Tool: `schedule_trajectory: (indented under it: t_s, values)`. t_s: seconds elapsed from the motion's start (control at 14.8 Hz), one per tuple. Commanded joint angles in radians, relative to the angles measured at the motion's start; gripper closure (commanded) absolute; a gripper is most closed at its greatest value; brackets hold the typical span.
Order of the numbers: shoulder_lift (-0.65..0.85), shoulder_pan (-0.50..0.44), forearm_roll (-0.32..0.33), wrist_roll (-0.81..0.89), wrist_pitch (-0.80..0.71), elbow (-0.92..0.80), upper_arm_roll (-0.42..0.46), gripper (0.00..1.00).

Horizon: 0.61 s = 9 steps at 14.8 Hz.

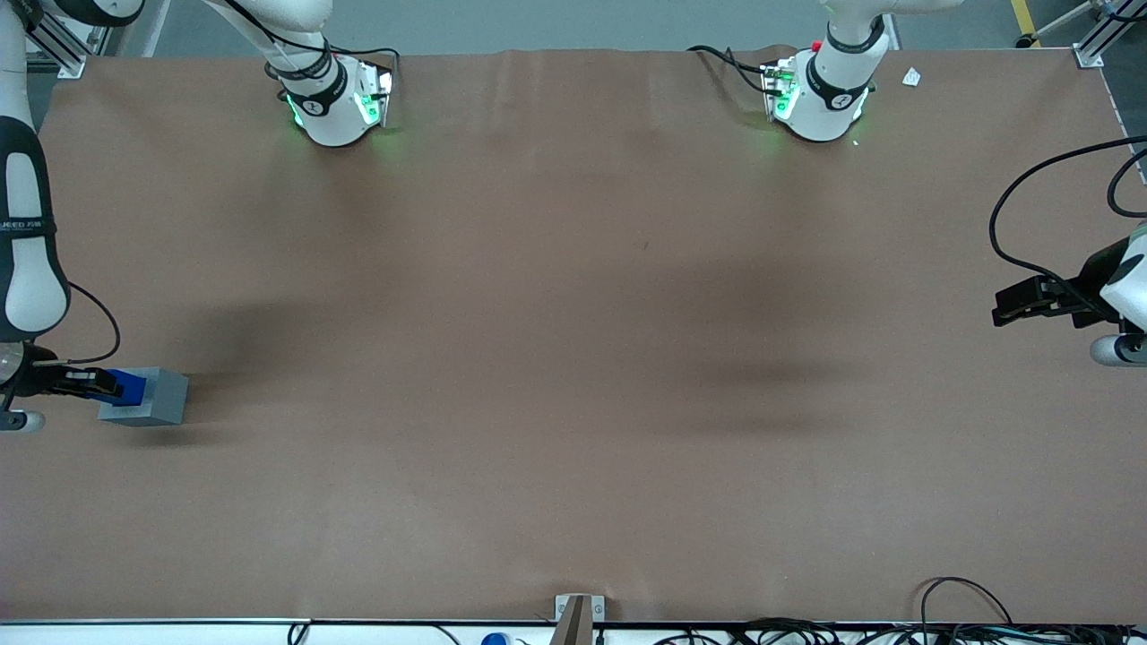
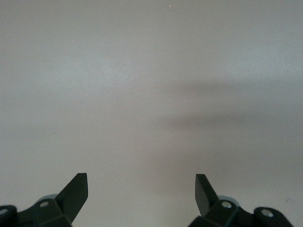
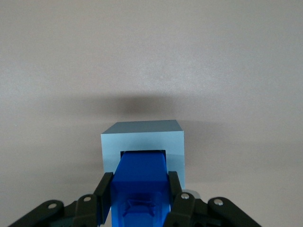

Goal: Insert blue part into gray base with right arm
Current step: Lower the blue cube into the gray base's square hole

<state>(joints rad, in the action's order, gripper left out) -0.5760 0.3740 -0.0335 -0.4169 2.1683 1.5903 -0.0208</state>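
Our black two-finger hand point(image 3: 141, 196) clamps the small bright blue plastic block point(image 3: 141, 182) by its sides, at the working arm's end of the brown counter point(image 1: 573, 358). The block's long axis runs straight out from the hand into the square recess of the light gray plastic cube point(image 3: 142, 142), its leading end already at the recess mouth. We judge the insertion begun; how deep it sits we cannot tell. Block and recess look squarely aligned, so the push should follow that axis.
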Motion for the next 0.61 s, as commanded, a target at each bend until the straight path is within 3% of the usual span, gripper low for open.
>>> schedule_trajectory:
  t_s: [0.0,0.13,0.2,0.34,0.47,0.54]
  values:
    - [-0.001,0.011,0.010,0.015,0.005,0.005,0.009,0.98]
    - [-0.005,0.011,0.010,0.015,0.005,0.003,0.009,0.87]
    - [-0.007,0.010,0.012,0.014,0.004,0.003,0.009,0.75]
    - [-0.007,0.008,0.014,0.014,0.004,0.002,0.009,0.45]
    - [-0.007,0.003,0.014,0.014,0.002,-0.006,0.009,0.04]
    - [-0.004,0.000,0.015,0.012,-0.001,-0.010,0.009,0.00]
